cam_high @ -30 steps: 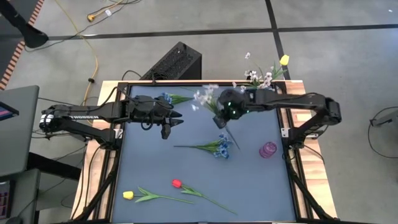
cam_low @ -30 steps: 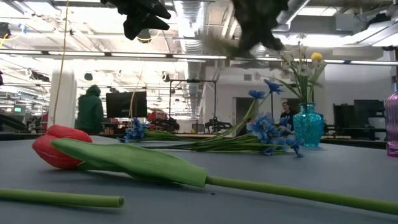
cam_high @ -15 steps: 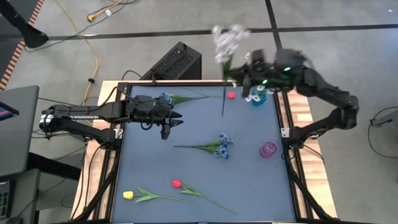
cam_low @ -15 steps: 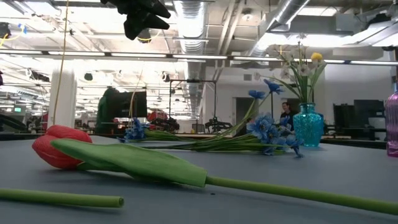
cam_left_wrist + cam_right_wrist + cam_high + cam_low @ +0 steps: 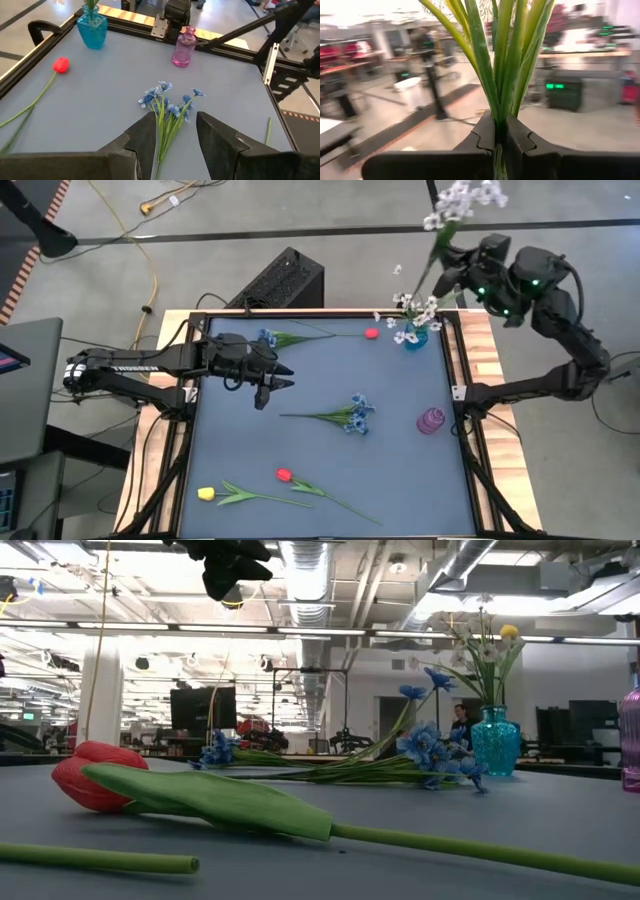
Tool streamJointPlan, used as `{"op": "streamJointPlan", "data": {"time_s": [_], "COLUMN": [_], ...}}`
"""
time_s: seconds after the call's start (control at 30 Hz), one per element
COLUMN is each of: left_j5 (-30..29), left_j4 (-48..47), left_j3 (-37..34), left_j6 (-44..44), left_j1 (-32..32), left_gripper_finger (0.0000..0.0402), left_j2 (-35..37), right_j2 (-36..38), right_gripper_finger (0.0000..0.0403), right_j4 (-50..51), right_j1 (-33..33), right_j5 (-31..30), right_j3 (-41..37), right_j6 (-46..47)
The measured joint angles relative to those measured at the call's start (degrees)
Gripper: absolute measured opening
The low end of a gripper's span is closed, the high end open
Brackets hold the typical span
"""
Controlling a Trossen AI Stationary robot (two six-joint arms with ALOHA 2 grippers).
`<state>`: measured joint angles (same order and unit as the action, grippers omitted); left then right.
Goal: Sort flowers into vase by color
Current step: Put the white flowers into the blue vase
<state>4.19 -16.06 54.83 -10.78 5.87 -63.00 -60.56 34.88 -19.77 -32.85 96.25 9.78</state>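
Spanning a grey tabletop [image 5: 320, 470], scattered flowers [image 5: 345, 417] beneath ceiling ducts [image 5: 310, 570]

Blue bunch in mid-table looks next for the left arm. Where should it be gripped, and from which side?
Probably the bare green stems of the blue flower bunch, coming straight down from above. It lies flat, blossoms toward the pink vase, stems toward the open left end effector, thin enough to pinch crosswise.

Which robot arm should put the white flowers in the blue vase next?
The right one, probably. Its tool is shut on the white spray, above the blue vase. The left tool hangs open and empty, farther from that vase.
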Motion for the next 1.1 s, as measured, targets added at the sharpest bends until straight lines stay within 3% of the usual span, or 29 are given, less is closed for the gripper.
{"op": "streamJointPlan", "data": {"time_s": [0.13, 0.27, 0.6, 0.83, 1.1], "left_j5": [-1.39, -6.52, -14.17, -15.82, -15.80], "left_j4": [0.01, 0.15, 0.53, 0.56, 0.56], "left_j3": [0.00, 0.00, 0.00, 0.00, 0.00], "left_j6": [0.68, -1.19, -6.55, -10.12, -13.46], "left_j1": [-0.02, 0.00, 0.00, 0.00, 0.00], "left_gripper_finger": [0.0130, 0.0130, 0.0130, 0.0130, 0.0130], "left_j2": [0.00, 0.00, 0.00, 0.00, 0.00], "right_j2": [2.74, 7.95, 27.57, 35.33, 37.07], "right_gripper_finger": [0.0040, 0.0040, 0.0039, 0.0039, 0.0038], "right_j4": [1.08, -3.06, -34.51, -42.16, -43.57], "right_j1": [0.00, 0.00, -2.68, -5.00, -6.11], "right_j5": [-7.17, -13.57, -14.50, -15.71, -20.10], "right_j3": [-3.96, -12.69, -36.95, -51.94, -58.97], "right_j6": [0.05, -0.98, -11.34, -12.65, -15.23]}}
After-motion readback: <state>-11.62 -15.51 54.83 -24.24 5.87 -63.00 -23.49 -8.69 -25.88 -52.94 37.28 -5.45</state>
